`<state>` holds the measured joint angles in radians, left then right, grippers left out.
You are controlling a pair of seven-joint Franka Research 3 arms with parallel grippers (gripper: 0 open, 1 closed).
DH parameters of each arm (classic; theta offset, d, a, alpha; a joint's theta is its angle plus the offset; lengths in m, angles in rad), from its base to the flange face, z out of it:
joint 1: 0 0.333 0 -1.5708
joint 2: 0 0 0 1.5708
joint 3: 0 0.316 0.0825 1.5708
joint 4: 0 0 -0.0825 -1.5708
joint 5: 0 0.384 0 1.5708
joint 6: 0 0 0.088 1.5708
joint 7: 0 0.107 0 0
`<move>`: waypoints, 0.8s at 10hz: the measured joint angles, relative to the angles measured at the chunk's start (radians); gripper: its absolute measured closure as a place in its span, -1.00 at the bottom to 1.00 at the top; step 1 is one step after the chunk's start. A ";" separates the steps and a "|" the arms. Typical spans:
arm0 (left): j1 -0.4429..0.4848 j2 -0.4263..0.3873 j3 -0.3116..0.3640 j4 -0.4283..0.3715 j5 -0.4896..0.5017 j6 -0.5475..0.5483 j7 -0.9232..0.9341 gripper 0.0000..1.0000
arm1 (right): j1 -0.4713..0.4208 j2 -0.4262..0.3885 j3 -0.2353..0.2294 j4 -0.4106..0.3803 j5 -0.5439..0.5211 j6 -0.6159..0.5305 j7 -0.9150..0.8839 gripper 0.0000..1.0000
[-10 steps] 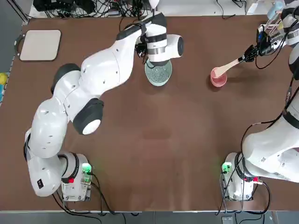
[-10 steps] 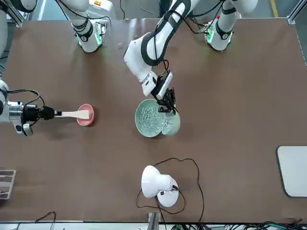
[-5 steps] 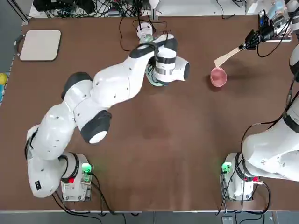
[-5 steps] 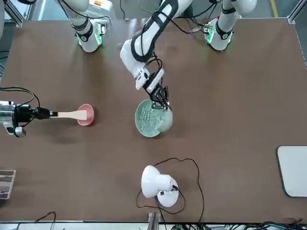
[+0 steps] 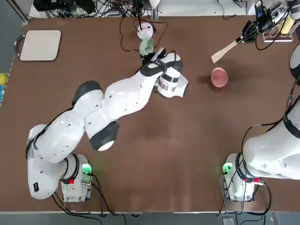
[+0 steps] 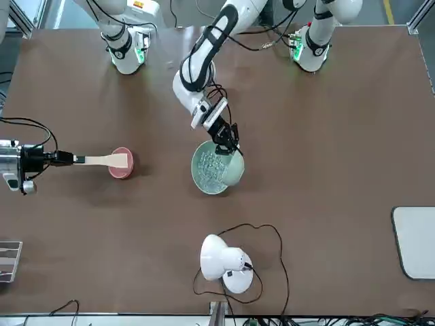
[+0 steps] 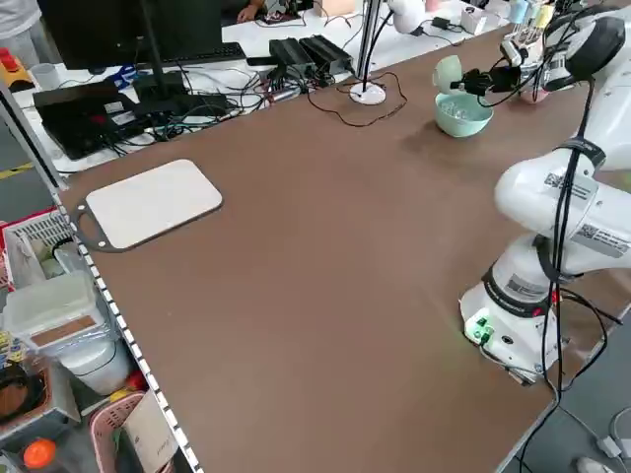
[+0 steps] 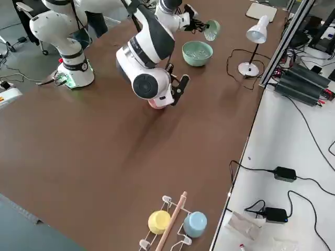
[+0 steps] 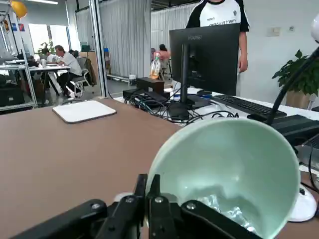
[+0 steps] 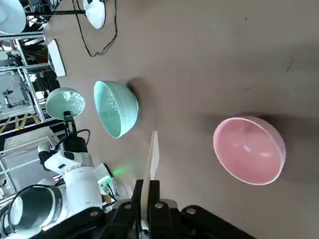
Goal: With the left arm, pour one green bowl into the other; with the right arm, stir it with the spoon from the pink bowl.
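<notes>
"How far along?"

"The left hand (image 9: 151,183) is pinching the small pale green bowl (image 9: 224,167), tipping it near the large mint-green bowl (image 8: 197,54). Clear bits are showing in both, so pouring is probably unfinished."

"And rightward?"

"The pink bowl (image 5: 219,77) is standing spoonless; the right hand (image 10: 145,188) is gripping the flat beige spoon (image 10: 154,158) well apart from the mix. Stirring is remaining."

"Anything hidden?"

"The left arm (image 5: 136,96) is covering the large bowl from overhead."
</notes>
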<state>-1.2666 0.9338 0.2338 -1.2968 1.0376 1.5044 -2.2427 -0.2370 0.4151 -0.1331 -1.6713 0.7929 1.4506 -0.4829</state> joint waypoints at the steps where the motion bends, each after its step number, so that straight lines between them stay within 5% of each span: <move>1: -0.012 0.008 0.000 0.002 0.015 -0.003 -0.001 0.91 | 0.013 -0.002 0.000 0.000 -0.001 0.011 0.020 0.89; 8: -0.046 0.078 0.004 0.006 0.131 -0.113 -0.001 0.91 | 0.095 -0.043 0.000 -0.054 -0.016 0.109 0.105 0.89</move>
<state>-1.3126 1.0122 0.2380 -1.2909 1.1684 1.3918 -2.2433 -0.1420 0.3718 -0.1330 -1.7253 0.7770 1.5598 -0.3777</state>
